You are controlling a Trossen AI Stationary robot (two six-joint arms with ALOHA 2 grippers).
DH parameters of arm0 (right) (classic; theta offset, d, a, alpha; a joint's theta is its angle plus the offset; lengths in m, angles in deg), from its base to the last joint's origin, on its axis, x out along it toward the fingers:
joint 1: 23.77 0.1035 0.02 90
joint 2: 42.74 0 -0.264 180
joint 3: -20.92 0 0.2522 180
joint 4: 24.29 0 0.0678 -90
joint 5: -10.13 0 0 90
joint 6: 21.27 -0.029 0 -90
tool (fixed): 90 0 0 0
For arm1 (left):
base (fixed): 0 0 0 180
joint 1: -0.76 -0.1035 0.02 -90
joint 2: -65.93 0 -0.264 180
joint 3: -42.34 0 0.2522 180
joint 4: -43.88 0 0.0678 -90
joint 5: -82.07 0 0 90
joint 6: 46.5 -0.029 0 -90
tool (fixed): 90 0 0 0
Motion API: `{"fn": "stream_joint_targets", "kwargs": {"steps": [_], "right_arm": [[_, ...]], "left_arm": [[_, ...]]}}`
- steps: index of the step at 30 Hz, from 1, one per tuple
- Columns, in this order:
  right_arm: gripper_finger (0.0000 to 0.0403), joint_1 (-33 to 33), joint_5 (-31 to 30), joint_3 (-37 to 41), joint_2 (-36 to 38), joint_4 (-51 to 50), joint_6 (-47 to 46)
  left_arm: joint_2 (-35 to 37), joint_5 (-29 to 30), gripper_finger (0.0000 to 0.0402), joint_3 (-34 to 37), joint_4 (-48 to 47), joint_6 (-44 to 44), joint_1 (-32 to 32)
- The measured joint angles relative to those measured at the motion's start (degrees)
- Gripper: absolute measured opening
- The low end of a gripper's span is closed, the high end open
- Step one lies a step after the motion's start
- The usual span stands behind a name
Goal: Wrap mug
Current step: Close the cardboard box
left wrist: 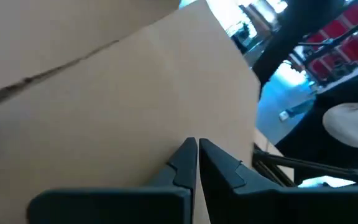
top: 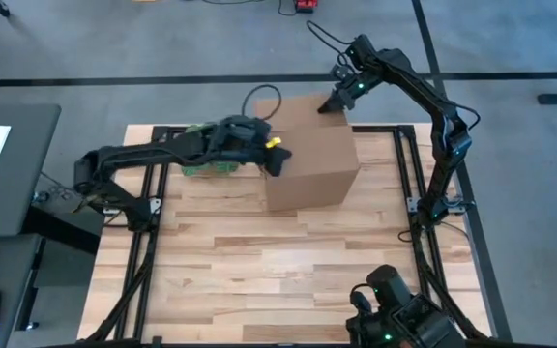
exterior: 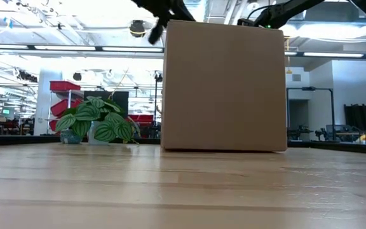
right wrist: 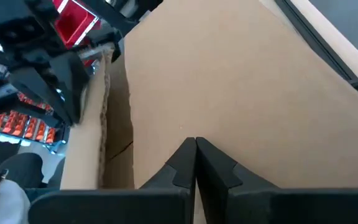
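Closed fingertips of the left gripper (left wrist: 197, 163) press together over the plain brown cardboard box (top: 309, 153), at its left top edge. Likewise shut, the right gripper (right wrist: 196, 160) hovers over the box's far corner. That box stands on the wooden table (top: 259, 251) toward the back, flaps folded, seam visible. A leafy potted plant (exterior: 96, 122) sits beside it. No mug shows.

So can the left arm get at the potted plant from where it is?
Probably yes: the left hand sits at the cardboard box's near-left top edge, fingers shut, and the potted plant lies right beneath that arm, with nothing between them.
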Motion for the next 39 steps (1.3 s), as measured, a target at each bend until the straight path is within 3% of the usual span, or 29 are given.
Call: {"fn": "stream_joint_targets", "kwargs": {"steps": [5,10,15,30,39], "right_arm": [[0.0000,-0.36,-3.86,0.11,2.00,-3.78,0.63],[0.0000,0.55,-14.07,0.07,5.16,-11.76,3.24],[0.0000,3.64,-18.04,0.04,6.46,-13.63,1.48],[0.0000,24.55,-30.12,0.04,10.12,-17.41,-15.58],[0.0000,35.83,-31.67,0.22,10.04,-7.10,-16.22]], "left_arm": [[-4.38,-0.60,0.0000,-2.79,-4.42,-0.07,-0.74],[-3.27,1.16,0.0000,-3.22,-7.91,-4.60,-3.57],[-2.33,0.08,0.0000,-3.14,-9.89,-9.55,-7.70],[-2.61,-0.76,0.0000,-2.95,-8.06,-22.92,-14.76],[-2.68,-0.95,0.0000,-2.86,-6.26,-29.61,-14.85]]}}
